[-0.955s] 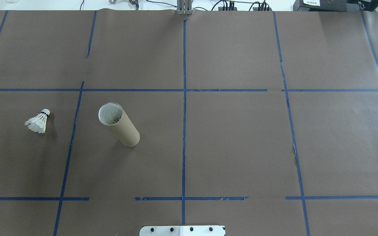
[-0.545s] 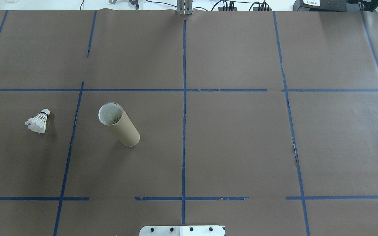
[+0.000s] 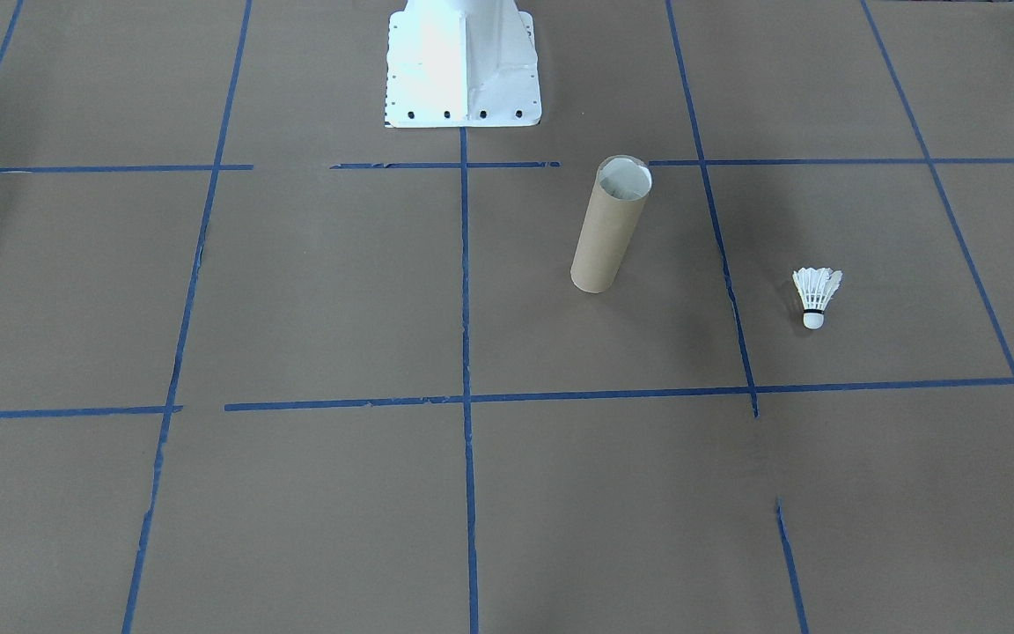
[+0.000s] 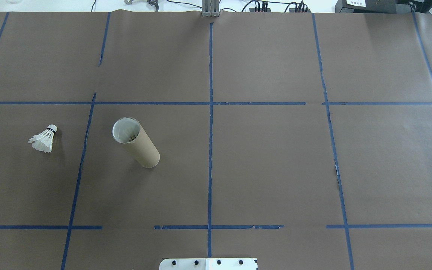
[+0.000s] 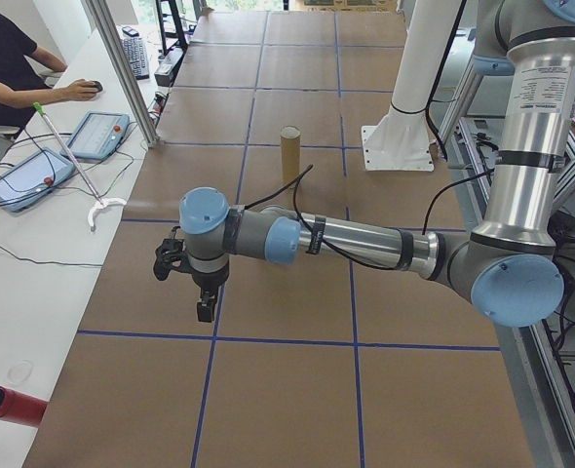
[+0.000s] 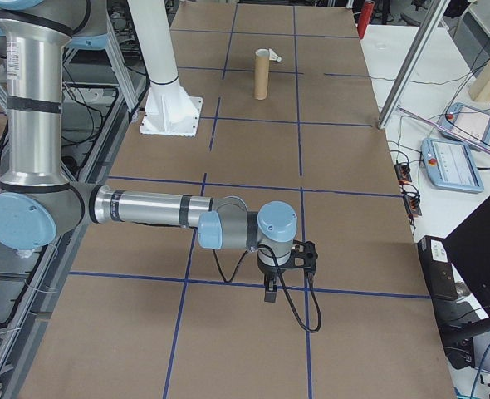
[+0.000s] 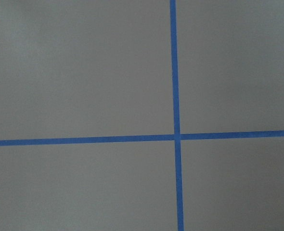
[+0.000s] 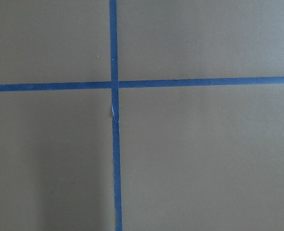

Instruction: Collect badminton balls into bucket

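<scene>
- The task looks barely begun: the shuttlecock lies on the brown paper table, outside the bucket, and neither arm is near it.
- The bucket — a cardboard tube — stands upright with its open mouth up, well apart from the shuttlecock, with a blue tape line running between them. Something pale shows inside the mouth; I cannot tell what.
- The shuttlecock sits on the robot's left side of the table, so my judgement is that the left gripper should take it, gripping near the cork tip rather than crushing the feathers, then lift clear above the tall rim.
- Both grippers appear only in the side views, the right gripper likewise hanging over bare paper at a tape crossing — whether either is released or clenched, I cannot tell.
- Nothing stands between shuttlecock and bucket. The white pedestal base sits behind the tube, towards the robot.
- A person sits at the side bench beside tablets, away from the work.
</scene>
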Tool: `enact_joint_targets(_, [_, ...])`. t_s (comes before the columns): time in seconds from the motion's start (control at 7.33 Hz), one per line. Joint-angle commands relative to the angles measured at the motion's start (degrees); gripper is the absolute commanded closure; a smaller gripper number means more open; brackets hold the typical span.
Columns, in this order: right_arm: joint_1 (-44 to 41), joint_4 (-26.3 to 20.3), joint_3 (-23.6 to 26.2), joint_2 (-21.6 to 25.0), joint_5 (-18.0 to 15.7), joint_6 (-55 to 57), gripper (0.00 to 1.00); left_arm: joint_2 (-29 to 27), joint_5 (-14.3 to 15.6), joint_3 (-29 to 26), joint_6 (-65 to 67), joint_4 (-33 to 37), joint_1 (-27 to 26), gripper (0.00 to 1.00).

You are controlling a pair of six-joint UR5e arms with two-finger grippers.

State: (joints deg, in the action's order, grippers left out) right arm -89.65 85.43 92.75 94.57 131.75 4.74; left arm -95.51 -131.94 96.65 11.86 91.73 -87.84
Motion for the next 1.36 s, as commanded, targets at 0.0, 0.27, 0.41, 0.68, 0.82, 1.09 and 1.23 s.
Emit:
enact_joint_targets(0.0, [0.0, 0.0, -0.02, 0.0, 0.0, 0.0, 0.0, 0.41, -0.33, 6.6, 17.33, 4.56, 6.77, 0.0])
enact_joint_targets(0.27, [0.0, 0.0, -0.02, 0.0, 0.0, 0.0, 0.0, 0.5, 0.1, 6.37, 32.19, 14.99, 12.41, 0.0])
enact_joint_targets(0.41, [0.0, 0.0, -0.02, 0.0, 0.0, 0.0, 0.0, 0.5, 0.37, 7.41, 41.3, 18.36, 16.0, 0.0])
enact_joint_targets(0.68, [0.0, 0.0, -0.02, 0.0, 0.0, 0.0, 0.0, 10.09, 0.28, 7.69, 59.34, 37.59, 19.71, 0.0])
enact_joint_targets(0.82, [0.0, 0.0, -0.02, 0.0, 0.0, 0.0, 0.0, 13.91, 0.28, 4.03, 67.85, 51.48, 19.9, 0.0])
enact_joint_targets(1.09, [0.0, 0.0, -0.02, 0.0, 0.0, 0.0, 0.0, 17.02, 10.57, 1.7, 90.69, 63.54, 28.37, 0.0])
enact_joint_targets(1.23, [0.0, 0.0, -0.02, 0.0, 0.0, 0.0, 0.0, 16.85, 13.87, 1.79, 99.84, 63.66, 33.82, 0.0])
